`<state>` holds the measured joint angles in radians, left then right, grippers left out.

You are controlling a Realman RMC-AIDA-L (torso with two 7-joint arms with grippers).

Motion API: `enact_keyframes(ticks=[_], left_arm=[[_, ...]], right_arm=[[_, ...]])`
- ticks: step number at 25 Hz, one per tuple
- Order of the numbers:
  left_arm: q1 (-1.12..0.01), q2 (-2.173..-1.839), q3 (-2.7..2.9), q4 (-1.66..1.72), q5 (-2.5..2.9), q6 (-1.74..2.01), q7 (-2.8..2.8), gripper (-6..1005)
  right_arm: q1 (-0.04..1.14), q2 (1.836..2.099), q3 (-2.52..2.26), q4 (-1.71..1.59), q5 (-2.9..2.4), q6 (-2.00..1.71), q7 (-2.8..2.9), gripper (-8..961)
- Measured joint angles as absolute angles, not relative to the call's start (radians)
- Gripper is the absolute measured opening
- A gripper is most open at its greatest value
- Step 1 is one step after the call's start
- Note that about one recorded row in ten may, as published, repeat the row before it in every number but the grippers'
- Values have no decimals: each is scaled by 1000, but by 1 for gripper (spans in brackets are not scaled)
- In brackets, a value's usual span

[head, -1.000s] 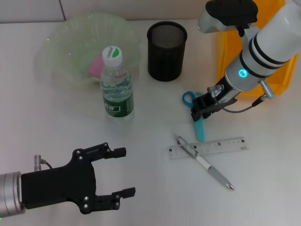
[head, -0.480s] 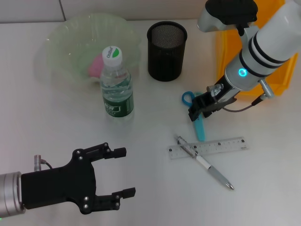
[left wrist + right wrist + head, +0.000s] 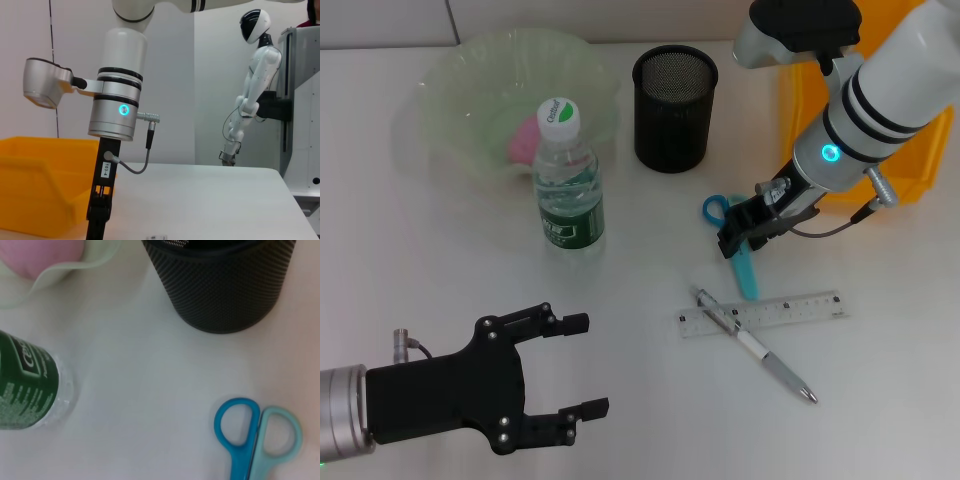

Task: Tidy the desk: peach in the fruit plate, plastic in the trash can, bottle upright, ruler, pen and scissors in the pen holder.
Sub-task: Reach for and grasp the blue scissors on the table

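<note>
The blue scissors [image 3: 747, 268] lie on the white desk, and my right gripper [image 3: 744, 232] is down on them just below the handles [image 3: 257, 434], shut on them. The black mesh pen holder [image 3: 675, 95] stands behind, close in the right wrist view [image 3: 220, 285]. A clear ruler [image 3: 762, 312] and a silver pen [image 3: 757, 347] lie crossed in front. The bottle [image 3: 566, 180] stands upright beside the green fruit plate [image 3: 450, 90], which holds the pink peach [image 3: 525, 140]. My left gripper [image 3: 578, 366] is open and empty at the front left. Plastic is in view.
An orange bin [image 3: 910, 150] stands at the right edge behind my right arm, also in the left wrist view [image 3: 40, 200]. A white robot [image 3: 252, 85] stands far behind the desk.
My right gripper has shifted slightly left, and the scissors' handles have shifted left with it. The left arm has not moved.
</note>
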<state>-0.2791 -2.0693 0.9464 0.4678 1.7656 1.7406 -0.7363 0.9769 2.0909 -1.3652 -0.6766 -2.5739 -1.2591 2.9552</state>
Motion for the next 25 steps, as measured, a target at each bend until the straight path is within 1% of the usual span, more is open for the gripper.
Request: enact_keyframes(ticks=[5, 25], left_arm=[[-279, -2069, 946, 468, 1767, 1741, -736, 798], [-280, -2069, 946, 467, 1764, 1741, -736, 798]], right_arm=[[978, 2091, -1365, -675, -2576, -1259, 2955, 378], [1002, 2091, -1385, -633, -2582, -1247, 2949, 304]])
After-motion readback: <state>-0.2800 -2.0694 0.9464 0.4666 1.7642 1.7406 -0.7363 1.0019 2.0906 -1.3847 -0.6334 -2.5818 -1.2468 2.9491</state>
